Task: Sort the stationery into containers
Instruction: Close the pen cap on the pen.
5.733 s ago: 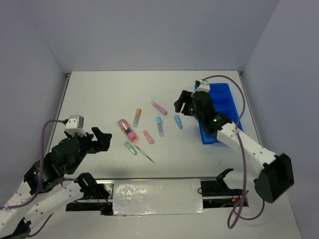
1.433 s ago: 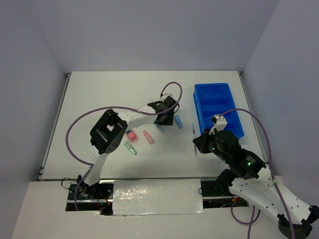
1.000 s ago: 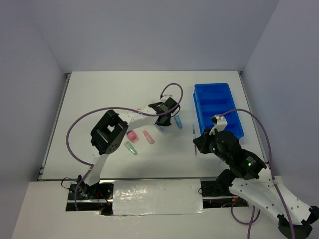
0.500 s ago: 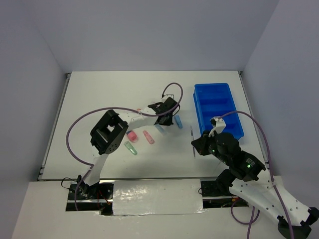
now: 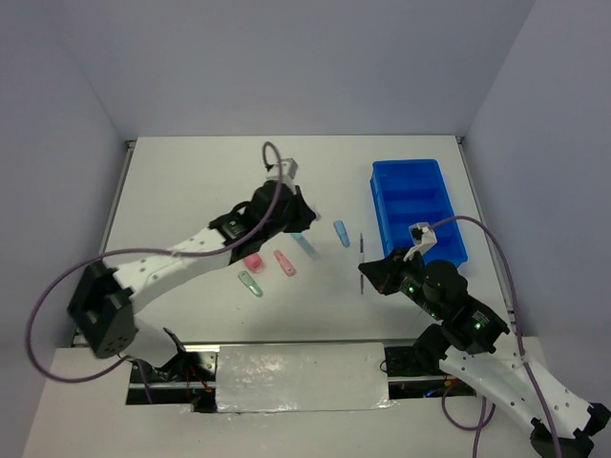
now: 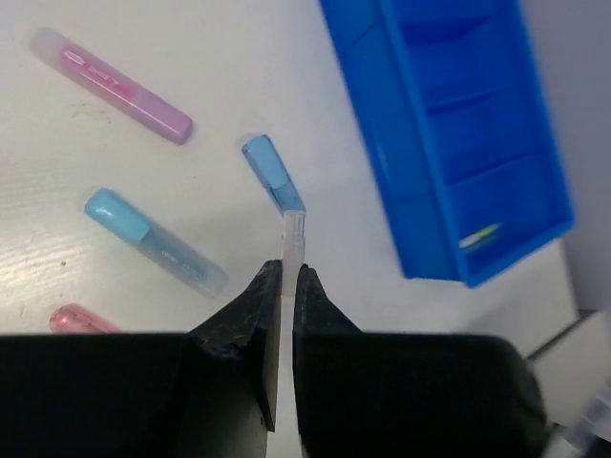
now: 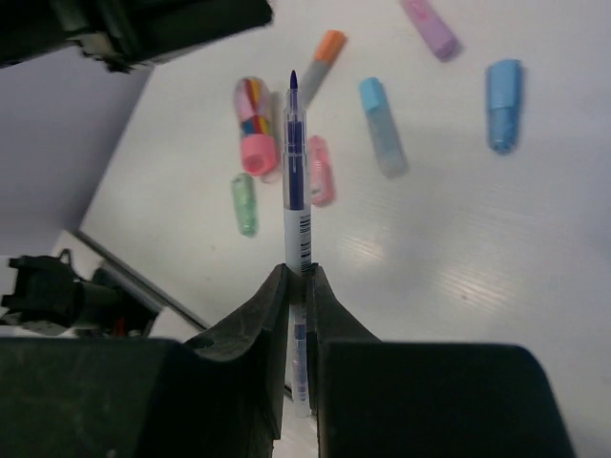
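My right gripper point(image 7: 296, 277) is shut on a thin blue-tipped pen point(image 7: 294, 162) and holds it above the table left of the blue tray point(image 5: 417, 170); the same pen point(image 5: 361, 260) stands out from the gripper point(image 5: 368, 275) in the top view. My left gripper point(image 6: 284, 272) is shut on a thin white piece point(image 6: 294, 229) over the middle of the table point(image 5: 191, 191). Loose on the table lie a blue marker point(image 6: 272, 172), a light blue marker point(image 6: 153, 240), a lilac marker point(image 6: 115, 84), an orange one point(image 7: 325, 52), pink ones point(image 5: 284, 262) and a green cap point(image 5: 250, 283).
The tray point(image 6: 458, 143) has several compartments in a row, and something yellow point(image 6: 482, 234) lies in one end compartment. A pink marker with coloured stripes point(image 7: 256, 124) lies beside the green cap point(image 7: 243, 202). The left arm point(image 5: 172, 258) stretches low across the table's left half.
The left jaws have closed on the white piece, and that arm has swung right and lower. The right gripper has picked the pen up.
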`<state>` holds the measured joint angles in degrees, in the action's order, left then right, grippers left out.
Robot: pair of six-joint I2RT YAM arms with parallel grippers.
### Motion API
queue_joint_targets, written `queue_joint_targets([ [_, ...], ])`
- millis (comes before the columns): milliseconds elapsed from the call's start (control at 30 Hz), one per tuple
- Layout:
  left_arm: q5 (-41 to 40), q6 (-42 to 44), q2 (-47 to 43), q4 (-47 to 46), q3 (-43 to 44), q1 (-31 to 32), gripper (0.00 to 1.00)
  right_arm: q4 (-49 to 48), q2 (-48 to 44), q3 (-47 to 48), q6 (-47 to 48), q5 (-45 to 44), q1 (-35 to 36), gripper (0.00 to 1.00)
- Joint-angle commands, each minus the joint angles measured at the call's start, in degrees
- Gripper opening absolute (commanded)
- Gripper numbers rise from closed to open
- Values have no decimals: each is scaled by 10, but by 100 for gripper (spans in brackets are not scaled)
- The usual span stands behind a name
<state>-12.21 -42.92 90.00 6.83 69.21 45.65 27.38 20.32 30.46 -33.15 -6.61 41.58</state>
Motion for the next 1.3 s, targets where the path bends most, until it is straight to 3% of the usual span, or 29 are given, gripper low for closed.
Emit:
queue_joint_targets([
  [0, 22, -33, -123, -157, -91, 2, 0, -143, 15, -31, -49, 63, 10, 0],
  [133, 75, -42, -248, -309, -230, 1, 0, -286, 38, -73, -89, 71, 79, 0],
  [267, 118, -43, -346, -388, -284, -1, 0, -390, 121, -57, -71, 21, 191, 0],
  [367, 140, -46, -386, -404, -301, -3, 0, -421, 168, -33, -52, -2, 236, 0],
  [733, 169, -74, -463, -415, -351, -3, 0, -437, 196, 14, 0, -53, 288, 0],
  [1267, 192, -103, -474, -459, -365, -3, 0, -441, 224, 49, 22, -59, 297, 0],
])
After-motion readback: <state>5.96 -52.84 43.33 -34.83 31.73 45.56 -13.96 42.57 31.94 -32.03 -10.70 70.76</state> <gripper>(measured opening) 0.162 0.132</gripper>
